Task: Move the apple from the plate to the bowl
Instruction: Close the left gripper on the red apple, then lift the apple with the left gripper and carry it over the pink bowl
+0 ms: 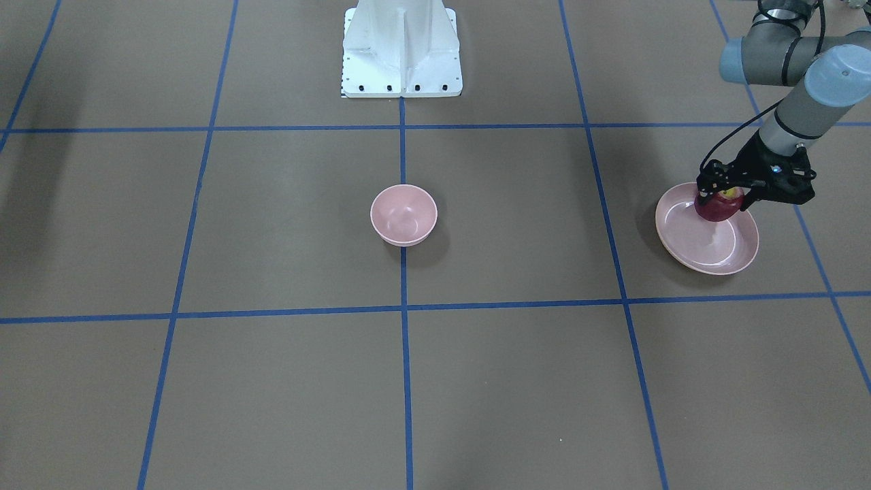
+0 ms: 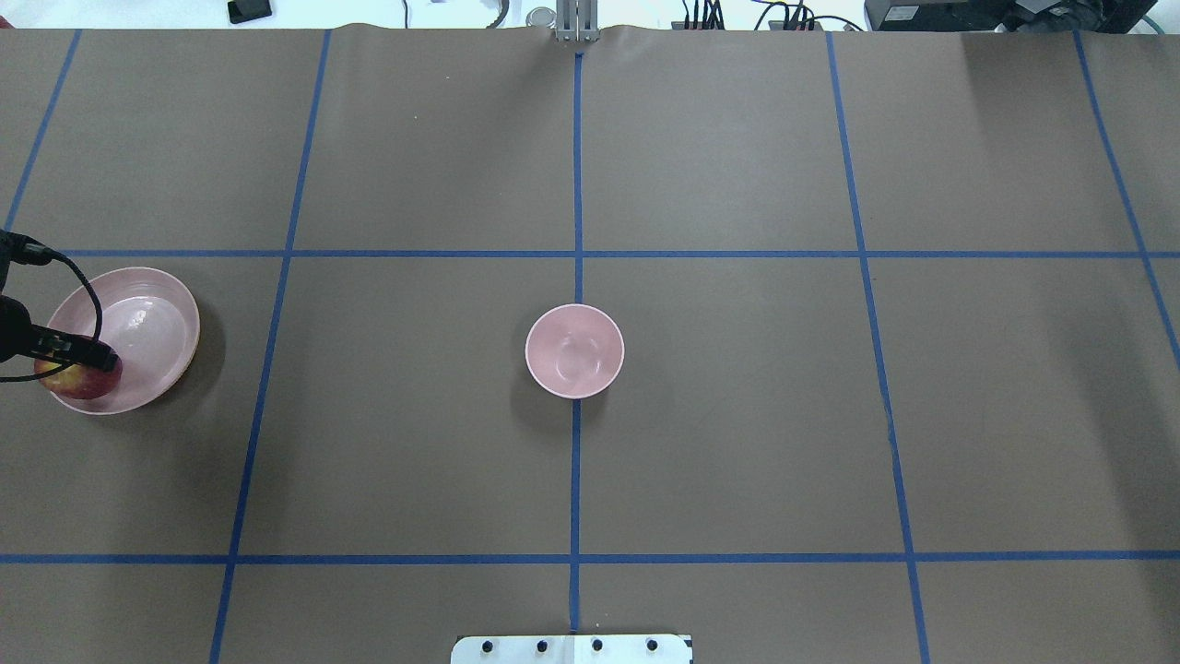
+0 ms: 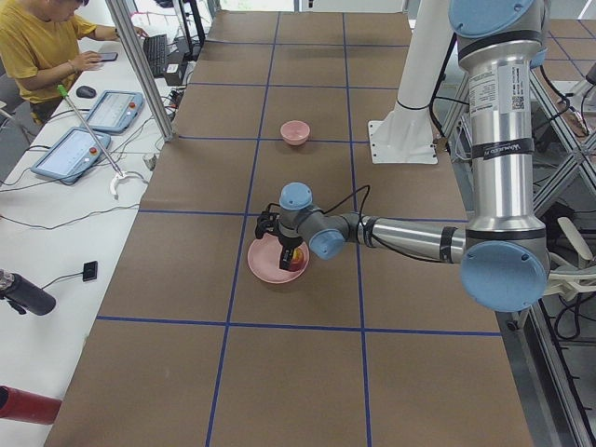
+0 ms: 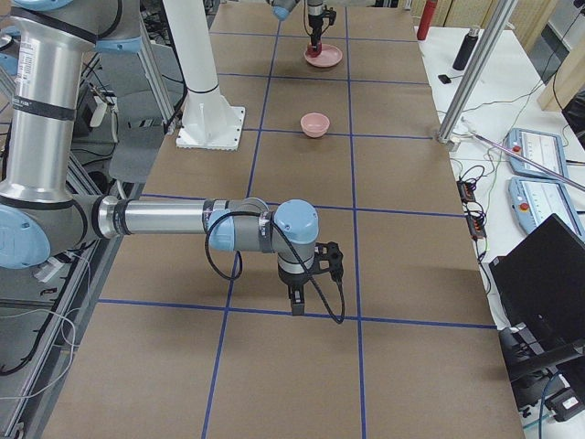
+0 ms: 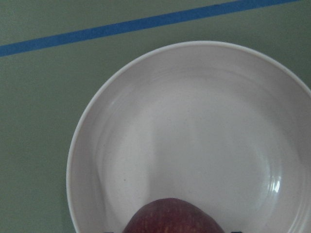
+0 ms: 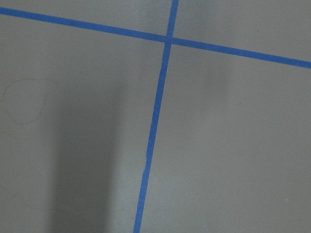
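Note:
The dark red apple (image 1: 714, 208) sits between the fingers of my left gripper (image 1: 720, 199), over the robot-side edge of the wide pink plate (image 1: 708, 250). The gripper is shut on the apple. The left wrist view shows the apple (image 5: 172, 218) at its bottom edge with the plate (image 5: 194, 121) below it. In the overhead view the apple (image 2: 78, 380) and plate (image 2: 147, 318) lie at far left. The small deep pink bowl (image 1: 403, 214) stands empty at the table's middle (image 2: 574, 350). My right gripper (image 4: 297, 304) points down over bare table; it is open.
Blue tape lines (image 2: 576, 254) divide the brown table into squares. The white robot base (image 1: 401, 51) stands at the robot-side edge. An operator (image 3: 42, 47) sits at a side desk with tablets beyond the table's far edge.

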